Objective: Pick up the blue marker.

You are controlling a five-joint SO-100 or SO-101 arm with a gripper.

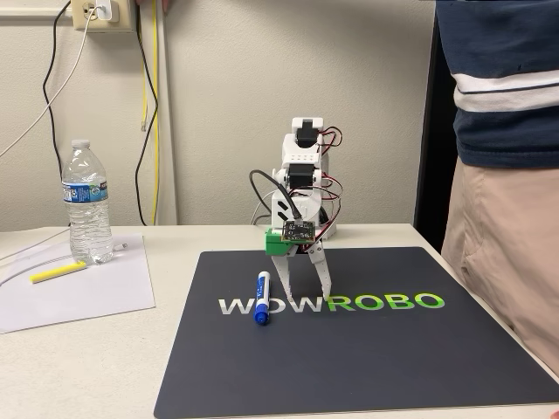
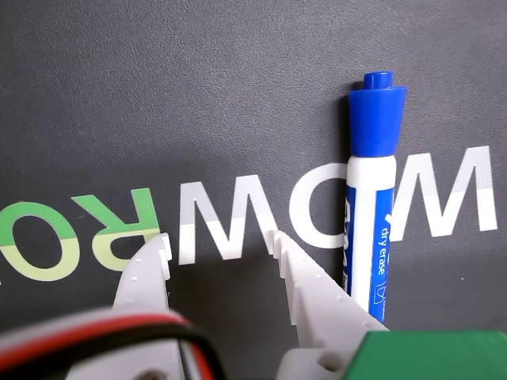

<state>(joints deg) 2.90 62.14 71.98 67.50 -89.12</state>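
Wrist view shows you the blue marker at the empty, spread end effector's three o'clock, long axis twelve-to-six.

I read the mat as matt dark rubbery sheet, fine-grained up close, printed lettering flat. The blue marker is smooth glossy plastic, cap slightly satin. The gripper fingers look like white 3D-printed plastic, layered and toothed along the edges. The water bottle is clear ribbed plastic. Paper sheet matt white. Tabletop is a pale, faintly speckled laminate.
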